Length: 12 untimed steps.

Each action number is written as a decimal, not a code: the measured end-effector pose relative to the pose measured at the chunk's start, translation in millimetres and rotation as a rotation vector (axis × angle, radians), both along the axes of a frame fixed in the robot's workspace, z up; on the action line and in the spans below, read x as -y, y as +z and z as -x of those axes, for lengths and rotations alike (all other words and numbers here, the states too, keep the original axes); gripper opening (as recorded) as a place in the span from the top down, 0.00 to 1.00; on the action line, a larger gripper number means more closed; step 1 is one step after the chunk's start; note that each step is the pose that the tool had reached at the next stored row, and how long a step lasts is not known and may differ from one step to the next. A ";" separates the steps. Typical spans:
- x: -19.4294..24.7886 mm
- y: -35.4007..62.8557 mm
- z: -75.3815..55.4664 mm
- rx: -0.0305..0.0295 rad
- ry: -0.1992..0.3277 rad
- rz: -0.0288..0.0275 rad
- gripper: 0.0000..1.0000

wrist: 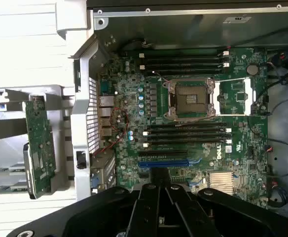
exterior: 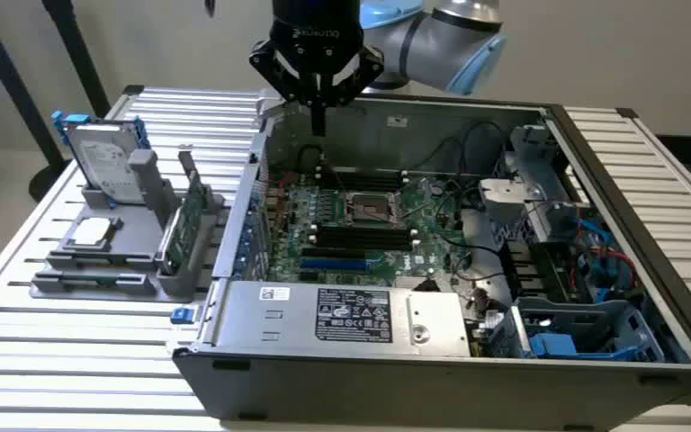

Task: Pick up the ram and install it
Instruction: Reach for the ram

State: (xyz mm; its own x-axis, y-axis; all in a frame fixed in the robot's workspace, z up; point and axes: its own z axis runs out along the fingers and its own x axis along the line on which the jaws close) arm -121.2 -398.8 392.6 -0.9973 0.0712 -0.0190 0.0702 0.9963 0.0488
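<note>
My gripper [exterior: 318, 124] hangs shut over the far part of the open computer case [exterior: 633, 234], above the motherboard [exterior: 358, 225], with nothing between its fingers. In the wrist view the shut gripper [wrist: 160, 178] points down at the board beside the blue slot [wrist: 163, 163]. Black memory slots [wrist: 186, 133] lie on either side of the processor socket [wrist: 191, 98], and they look unfilled. Off to the exterior view's left, green boards stand on edge in a grey holder [exterior: 105, 279]. The narrower one [exterior: 199, 196] may be the ram; the wider green card [wrist: 38, 143] is beside it.
A silver hard drive with blue rails [exterior: 105, 157] and a small square chip [exterior: 91, 232] sit in the holder. A silver power supply [exterior: 345, 315] fills the case's near side. Cables and a blue drive cage [exterior: 574, 333] crowd the exterior view's right. The case's metal wall [exterior: 244, 225] separates holder and motherboard.
</note>
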 end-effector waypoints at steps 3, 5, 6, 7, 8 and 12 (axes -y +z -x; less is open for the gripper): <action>0.0 0.0 0.0 0.0000 0.000 0.0000 0.89; 0.0 0.0 0.0 0.0000 0.000 0.0000 0.89; 0.0 0.0 0.0 0.0000 0.000 0.0000 0.89; 0.0 0.0 0.0 0.0000 0.000 0.0000 0.89; 0.0 0.0 0.0 0.0000 0.000 0.0000 0.89; 0.0 0.0 0.0 0.0000 0.000 0.0000 0.89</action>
